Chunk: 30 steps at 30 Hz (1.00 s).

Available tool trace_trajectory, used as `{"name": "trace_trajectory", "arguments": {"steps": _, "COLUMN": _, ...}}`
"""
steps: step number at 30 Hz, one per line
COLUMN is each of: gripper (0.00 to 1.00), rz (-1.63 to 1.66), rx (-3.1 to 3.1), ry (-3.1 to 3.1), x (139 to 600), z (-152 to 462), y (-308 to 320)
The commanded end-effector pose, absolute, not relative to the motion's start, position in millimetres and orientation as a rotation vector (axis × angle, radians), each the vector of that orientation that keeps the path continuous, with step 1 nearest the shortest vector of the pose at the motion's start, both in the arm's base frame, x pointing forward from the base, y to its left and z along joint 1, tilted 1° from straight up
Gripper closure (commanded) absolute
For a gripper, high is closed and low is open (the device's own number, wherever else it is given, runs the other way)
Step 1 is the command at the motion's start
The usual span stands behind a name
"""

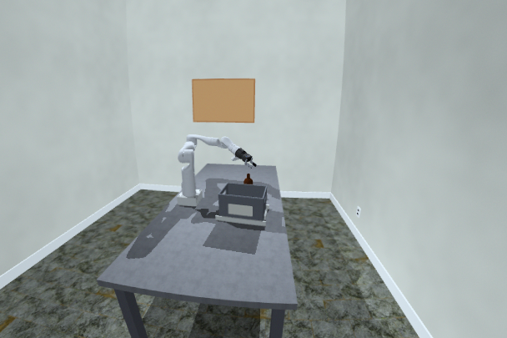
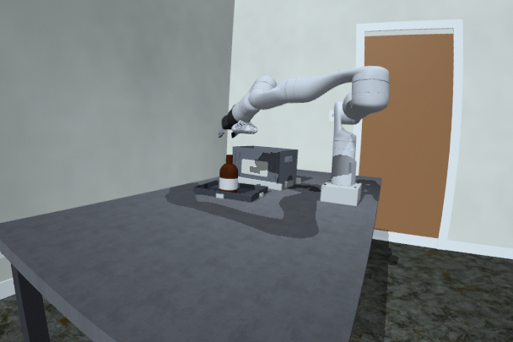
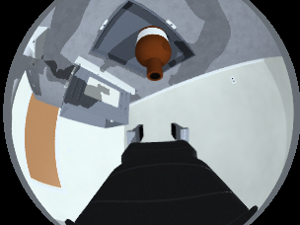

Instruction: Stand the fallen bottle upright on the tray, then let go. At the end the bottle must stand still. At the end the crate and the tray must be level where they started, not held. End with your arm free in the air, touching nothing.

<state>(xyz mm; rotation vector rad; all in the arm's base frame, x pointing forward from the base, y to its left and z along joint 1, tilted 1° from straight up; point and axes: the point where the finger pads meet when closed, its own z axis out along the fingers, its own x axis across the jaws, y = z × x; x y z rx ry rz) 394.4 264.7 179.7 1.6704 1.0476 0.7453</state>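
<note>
My black two-finger gripper (image 1: 253, 164) (image 2: 226, 134) (image 3: 157, 129) is hanging in the air above the brown glass-like bottle, its fingers standing fully open with nothing between them. The bottle (image 1: 248, 179) (image 2: 229, 174) (image 3: 153, 49), round-shouldered with a white label band, is standing upright on the shallow dark grey tray (image 2: 249, 198) (image 3: 185, 55), and I am touching neither. In my wrist view the bottle is showing at twelve o'clock, its open neck pointing toward six o'clock, with a gap between the neck and my fingertips.

The dark grey rectangular crate (image 1: 241, 209) (image 2: 287, 165) (image 3: 94, 115), open-topped with a pale label panel, is sitting level near the tray, at ten o'clock in the wrist view. My jointed white arm (image 1: 204, 139) (image 2: 305, 90) is reaching over from its blocky white base (image 1: 182, 199) (image 2: 340, 197), which is standing at three o'clock from the tray in the exterior view. The long grey table (image 1: 200, 274) (image 2: 211, 265) is carrying the tray, the crate and my base.
</note>
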Motion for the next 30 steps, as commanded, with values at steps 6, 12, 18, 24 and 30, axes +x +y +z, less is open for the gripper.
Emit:
{"name": "trace_trajectory", "arguments": {"steps": 6, "gripper": 0.00, "rz": 0.748, "rx": 1.673, "ry": 1.047, "x": 394.4, "z": 181.7, "y": 265.2}}
{"name": "trace_trajectory", "arguments": {"steps": 12, "gripper": 1.00, "rz": 0.748, "rx": 1.673, "ry": 1.047, "x": 394.4, "z": 181.7, "y": 265.2}}
{"name": "trace_trajectory", "arguments": {"steps": 18, "gripper": 1.00, "rz": 0.748, "rx": 1.673, "ry": 1.047, "x": 394.4, "z": 181.7, "y": 265.2}}
{"name": "trace_trajectory", "arguments": {"steps": 24, "gripper": 1.00, "rz": 0.748, "rx": 1.673, "ry": 1.047, "x": 394.4, "z": 181.7, "y": 265.2}}
{"name": "trace_trajectory", "arguments": {"steps": 30, "gripper": 1.00, "rz": 0.748, "rx": 1.673, "ry": 1.047, "x": 394.4, "z": 181.7, "y": 265.2}}
